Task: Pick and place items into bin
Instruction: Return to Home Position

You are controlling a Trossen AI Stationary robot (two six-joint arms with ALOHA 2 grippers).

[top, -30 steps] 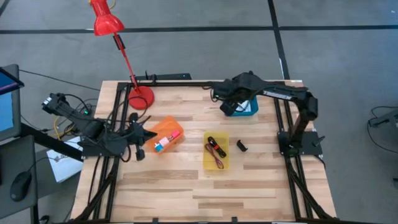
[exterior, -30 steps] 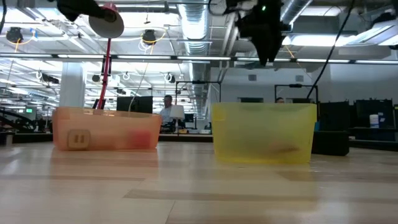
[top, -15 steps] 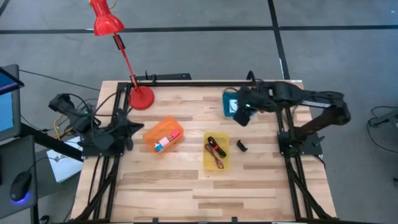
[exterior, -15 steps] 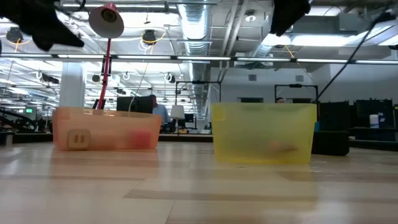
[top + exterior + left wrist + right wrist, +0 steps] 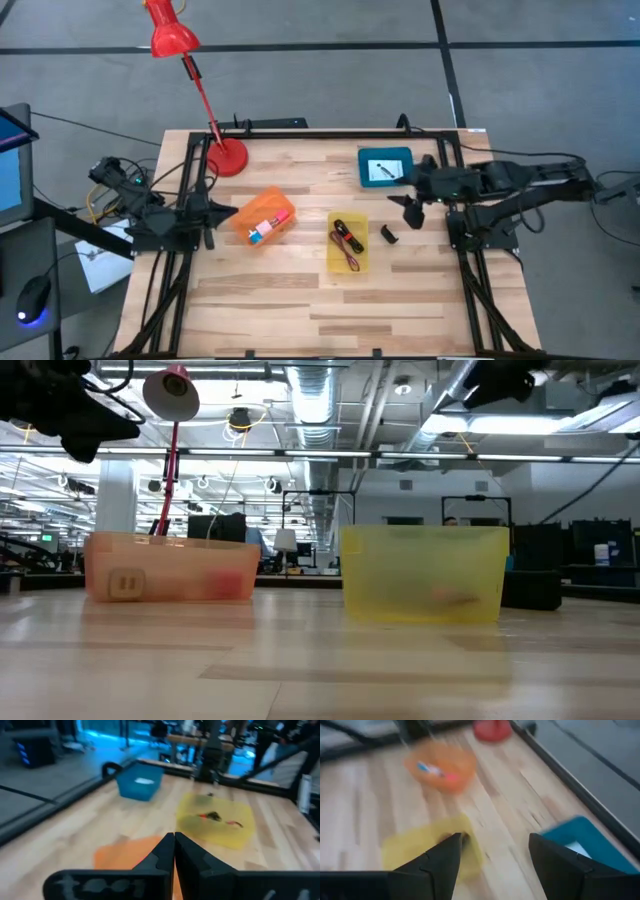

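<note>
The orange bin point(image 5: 262, 218) holds a pink block and a blue-and-white cube point(image 5: 257, 234). In the yellow bin point(image 5: 347, 241) lie a maroon cord and a black-and-red stick tool point(image 5: 346, 236). A white card with a black mark point(image 5: 383, 171) lies in the teal bin point(image 5: 385, 166). My left gripper point(image 5: 228, 211) hovers shut by the table's left edge, pointing at the orange bin point(image 5: 125, 855). Open and empty, my right gripper point(image 5: 412, 213) hangs above the table between the teal bin and the right edge; its wrist view shows the wide gap point(image 5: 495, 840).
A small black object point(image 5: 388, 235) lies on the wood right of the yellow bin. A red desk lamp point(image 5: 226, 156) stands at the far left corner. A black frame runs round the table. Bare wood spans the near half of the table.
My right gripper has drawn away from above the teal bin toward the table's right and near side, uncovering the bin and the card in it. My left gripper has pulled back toward the left edge, away from the orange bin.
</note>
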